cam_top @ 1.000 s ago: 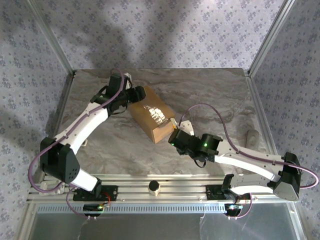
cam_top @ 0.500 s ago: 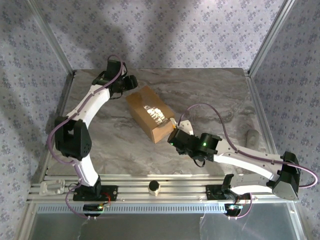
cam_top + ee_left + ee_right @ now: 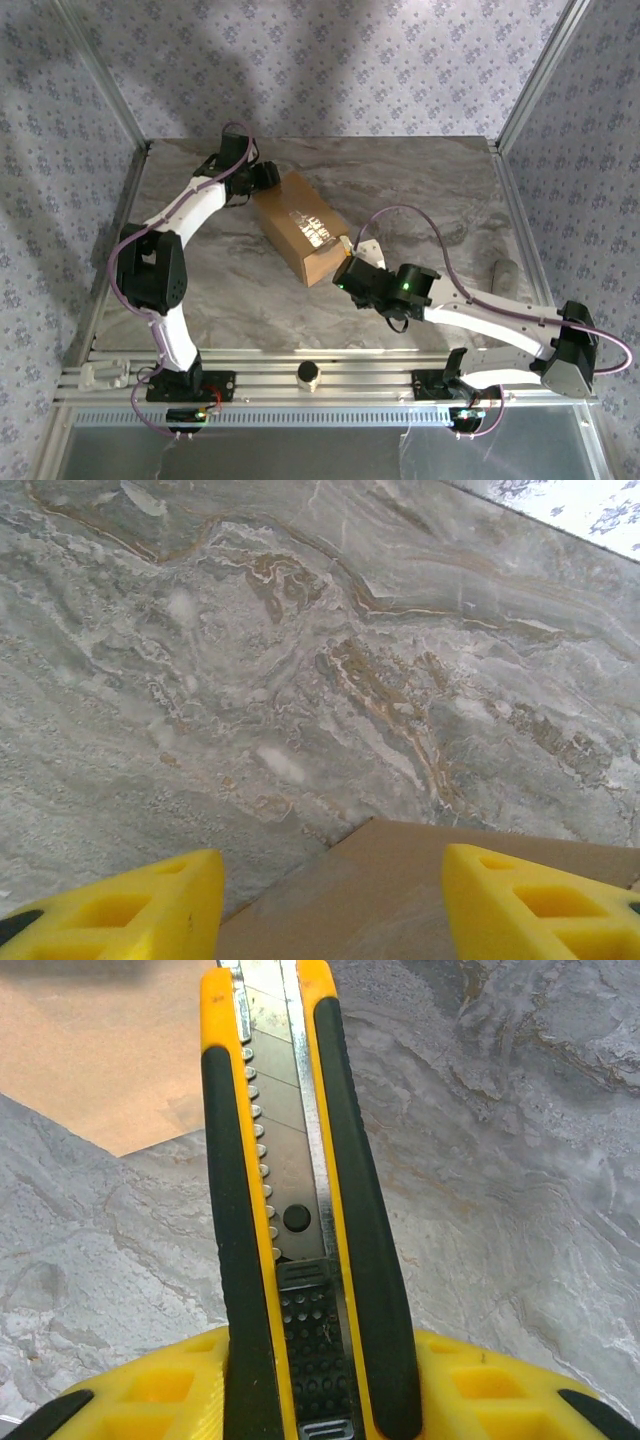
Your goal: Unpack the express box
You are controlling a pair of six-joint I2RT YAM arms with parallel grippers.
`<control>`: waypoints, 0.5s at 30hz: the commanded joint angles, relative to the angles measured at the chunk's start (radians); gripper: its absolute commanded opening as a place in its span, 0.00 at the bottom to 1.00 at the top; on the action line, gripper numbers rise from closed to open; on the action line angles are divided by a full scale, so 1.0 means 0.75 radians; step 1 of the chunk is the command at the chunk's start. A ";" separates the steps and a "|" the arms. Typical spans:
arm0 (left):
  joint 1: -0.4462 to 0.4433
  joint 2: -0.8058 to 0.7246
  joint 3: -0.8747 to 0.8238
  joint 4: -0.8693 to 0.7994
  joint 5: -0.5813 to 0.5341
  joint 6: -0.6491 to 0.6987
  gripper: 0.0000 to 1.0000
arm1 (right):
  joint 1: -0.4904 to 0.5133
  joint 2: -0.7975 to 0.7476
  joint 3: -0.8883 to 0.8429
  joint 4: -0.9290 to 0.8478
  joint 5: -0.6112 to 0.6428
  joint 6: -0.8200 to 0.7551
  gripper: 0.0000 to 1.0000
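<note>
The express box (image 3: 300, 228), brown cardboard with a shiny taped seam, lies closed and slanted on the marble table (image 3: 420, 190). My left gripper (image 3: 267, 178) hovers at its far left corner. In the left wrist view that gripper (image 3: 330, 905) is open, its yellow fingers (image 3: 150, 900) straddling the box corner (image 3: 400, 900) without touching it. My right gripper (image 3: 345, 272) sits at the box's near right end. It (image 3: 310, 1390) is shut on a yellow-and-black utility knife (image 3: 290, 1210) with its blade extended toward the box edge (image 3: 90, 1050).
A small round knob (image 3: 309, 375) stands on the front rail between the arm bases. A pale object (image 3: 505, 275) lies by the table's right edge. Metal frame posts (image 3: 530, 90) and patterned walls close in the back and sides.
My left arm has moved, its elbow swinging from low on the left to farther out over the table. Its gripper stays by the box's far left corner. The right arm and knife have barely moved.
</note>
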 commanded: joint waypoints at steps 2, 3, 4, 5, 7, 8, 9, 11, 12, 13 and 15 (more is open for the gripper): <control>-0.033 -0.046 -0.056 0.011 0.059 -0.015 0.59 | -0.008 0.029 0.073 -0.004 0.026 -0.040 0.00; -0.037 -0.048 -0.063 0.012 0.062 -0.020 0.59 | -0.008 0.037 0.078 -0.006 0.025 -0.043 0.00; -0.041 -0.052 -0.072 0.013 0.061 -0.023 0.59 | -0.008 0.042 0.084 -0.008 0.024 -0.047 0.00; -0.043 -0.057 -0.081 0.015 0.061 -0.027 0.59 | -0.009 0.047 0.089 -0.008 0.022 -0.049 0.00; -0.048 -0.068 -0.102 0.025 0.067 -0.034 0.59 | -0.012 0.053 0.098 -0.011 0.012 -0.050 0.00; -0.049 -0.074 -0.114 0.032 0.067 -0.042 0.59 | -0.015 0.056 0.103 -0.011 0.004 -0.051 0.00; -0.050 -0.079 -0.124 0.039 0.072 -0.048 0.59 | -0.017 0.055 0.106 -0.009 -0.001 -0.053 0.00; -0.052 -0.088 -0.143 0.053 0.079 -0.059 0.59 | -0.025 0.058 0.119 -0.014 -0.017 -0.053 0.00; -0.052 -0.091 -0.149 0.056 0.080 -0.062 0.59 | -0.027 0.056 0.126 -0.018 -0.024 -0.053 0.00; -0.052 -0.093 -0.153 0.056 0.080 -0.066 0.59 | -0.032 0.056 0.135 -0.024 -0.032 -0.055 0.00; -0.053 -0.098 -0.160 0.057 0.078 -0.069 0.59 | -0.040 0.053 0.156 -0.039 -0.048 -0.057 0.00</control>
